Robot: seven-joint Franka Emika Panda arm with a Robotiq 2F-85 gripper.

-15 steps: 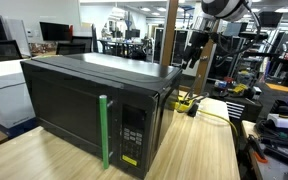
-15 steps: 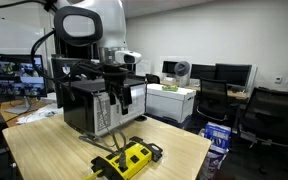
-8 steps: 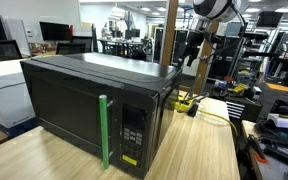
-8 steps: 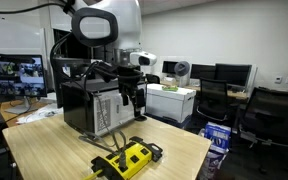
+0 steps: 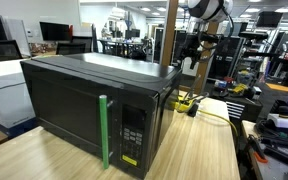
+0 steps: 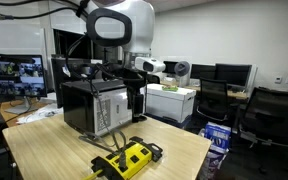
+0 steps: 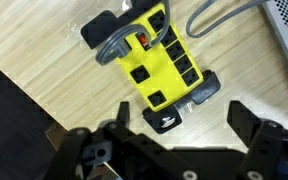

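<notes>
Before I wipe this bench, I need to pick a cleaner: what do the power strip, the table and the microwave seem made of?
Power strip: yellow plastic with black ends, smooth moulded look. Table: light wood or wood-look laminate, grain lines show. Microwave: black casing, probably painted metal; slight sheen, flat panels.
</notes>
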